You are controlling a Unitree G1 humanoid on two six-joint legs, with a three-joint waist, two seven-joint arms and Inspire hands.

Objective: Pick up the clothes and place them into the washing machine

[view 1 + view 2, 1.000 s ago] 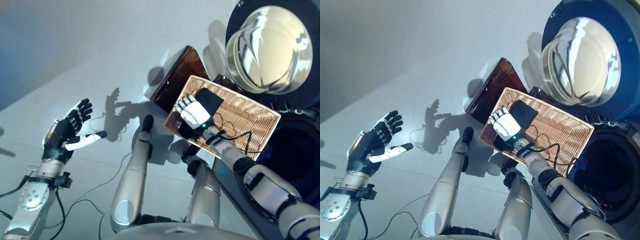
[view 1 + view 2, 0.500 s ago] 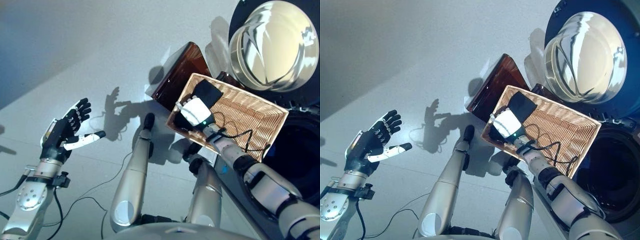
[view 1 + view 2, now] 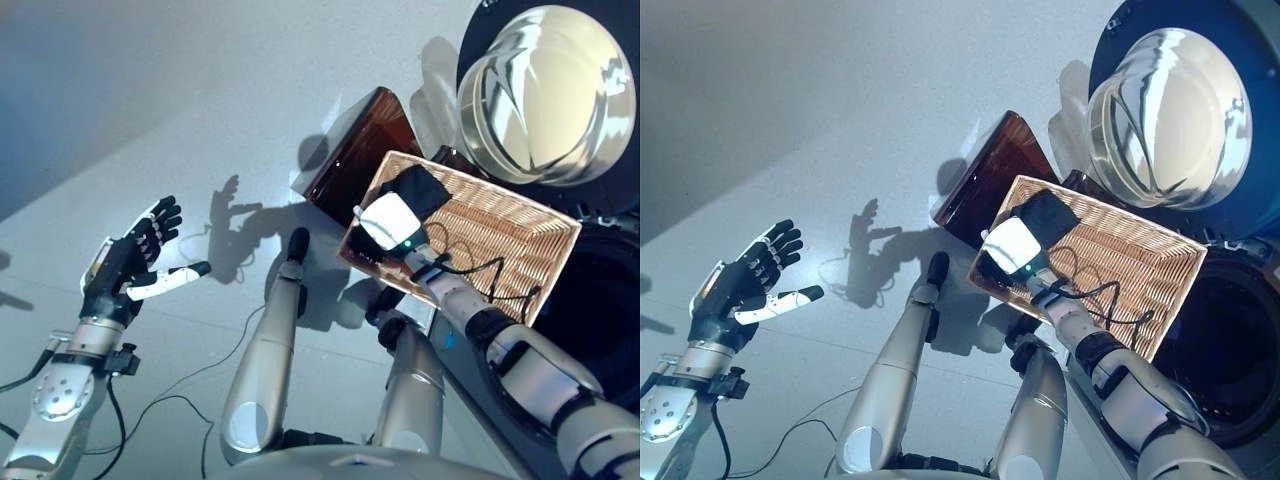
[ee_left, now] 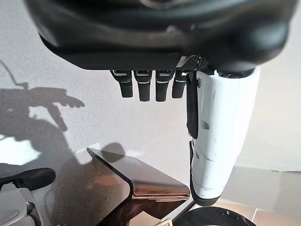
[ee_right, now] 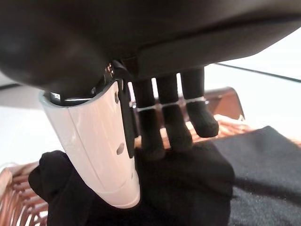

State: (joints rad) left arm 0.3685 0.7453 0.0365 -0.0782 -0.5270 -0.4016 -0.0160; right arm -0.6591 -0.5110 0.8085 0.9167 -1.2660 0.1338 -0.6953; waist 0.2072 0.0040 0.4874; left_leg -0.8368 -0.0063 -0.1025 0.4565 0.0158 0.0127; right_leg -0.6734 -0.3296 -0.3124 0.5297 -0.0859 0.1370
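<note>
Down in wicker basket (image 3: 500, 225), black garment (image 3: 418, 188) bunched at near end, right hand (image 3: 388, 218) on top of it, fingers (image 5: 162, 125) curled into cloth with thumb closing from other side (grip looks shallow). Risk: fabric slips out on lift, or snags basket weave and drags basket off washer opening (image 3: 600, 320). Left hand (image 3: 130, 262) idle over floor, fingers relaxed, holding nothing.
</note>
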